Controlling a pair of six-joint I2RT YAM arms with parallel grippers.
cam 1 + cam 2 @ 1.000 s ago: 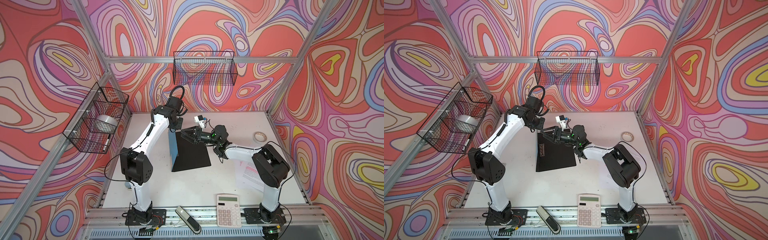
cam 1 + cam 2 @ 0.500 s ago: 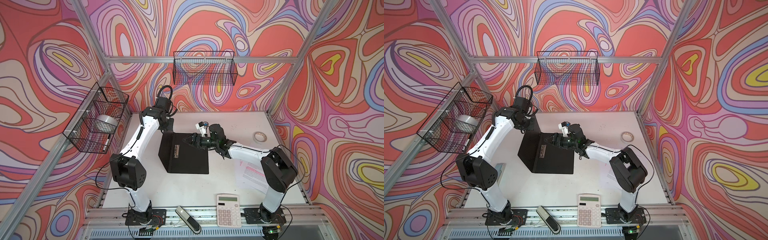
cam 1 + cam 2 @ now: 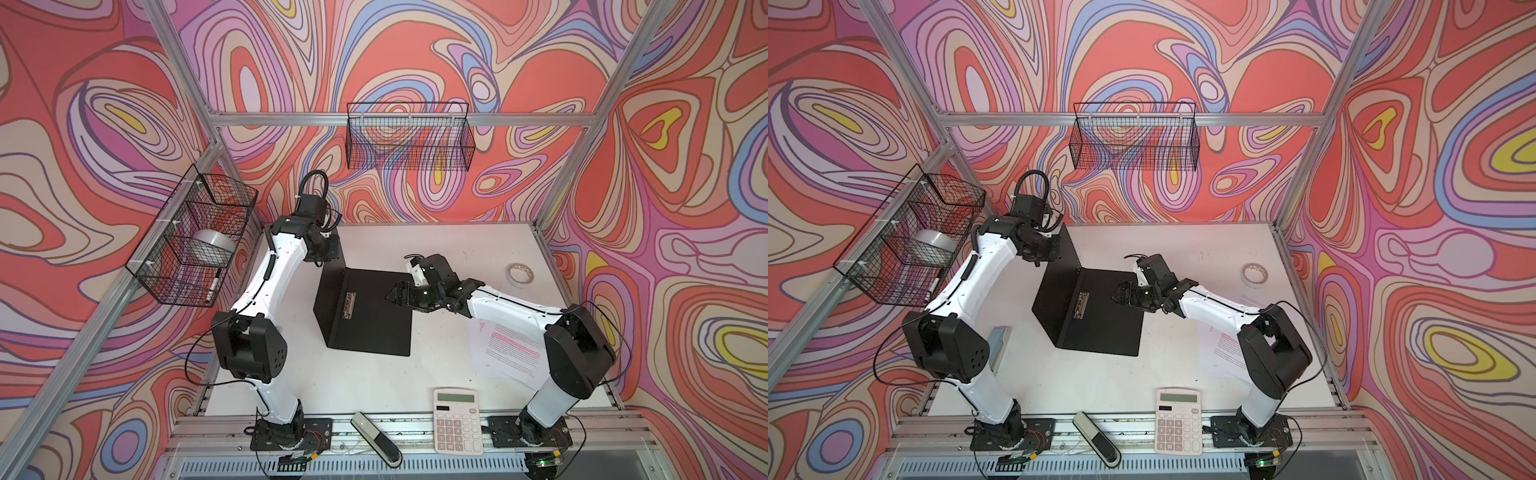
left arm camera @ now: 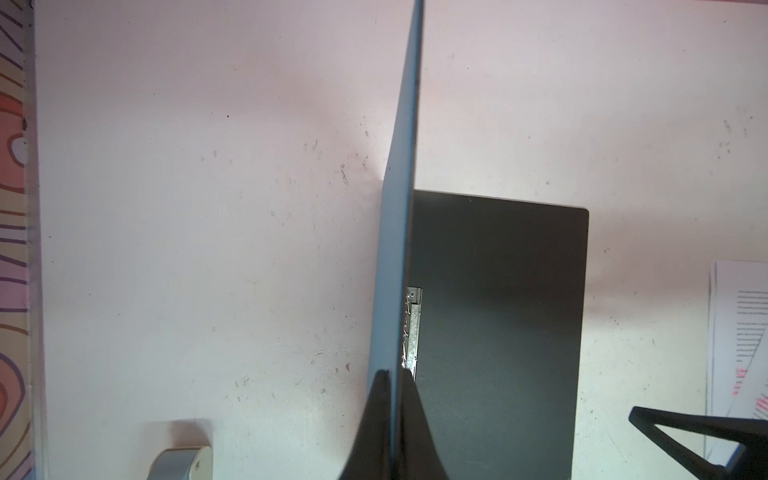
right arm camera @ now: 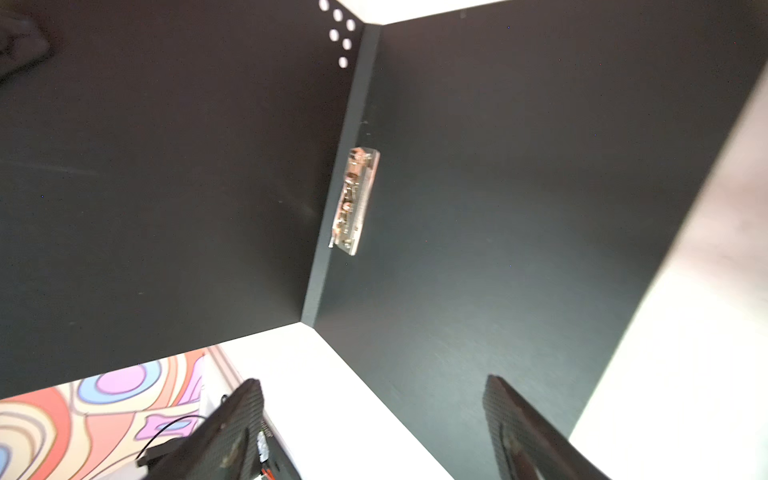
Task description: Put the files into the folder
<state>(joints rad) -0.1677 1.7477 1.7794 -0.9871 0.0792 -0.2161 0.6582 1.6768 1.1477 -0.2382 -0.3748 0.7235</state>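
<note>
Thin blue-and-black plastic folder (image 3: 374, 320), half raised, clenched in left pincer (image 4: 395, 374) | right pincer (image 5: 374, 382) released | white printed paper files (image 3: 507, 349), folder's 4 o'clock: likely light, floppy; pinch an edge.

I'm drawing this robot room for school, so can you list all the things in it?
folder: one, black inside, mid-table, open with one cover raised
metal clip: one, silver, at the folder's spine
files: a few sheets, white with pink lines, on the table right of the folder
calculator: one, white, front edge
tape roll: one, pale, back right of the table
stapler-like thing: one, grey and black, front rail
wire baskets: two, black, back wall and left wall
grey roll: one, in the left-wall basket
table: one, white
left gripper: shut on the raised cover
right gripper: open, over the flat cover's edge
</note>
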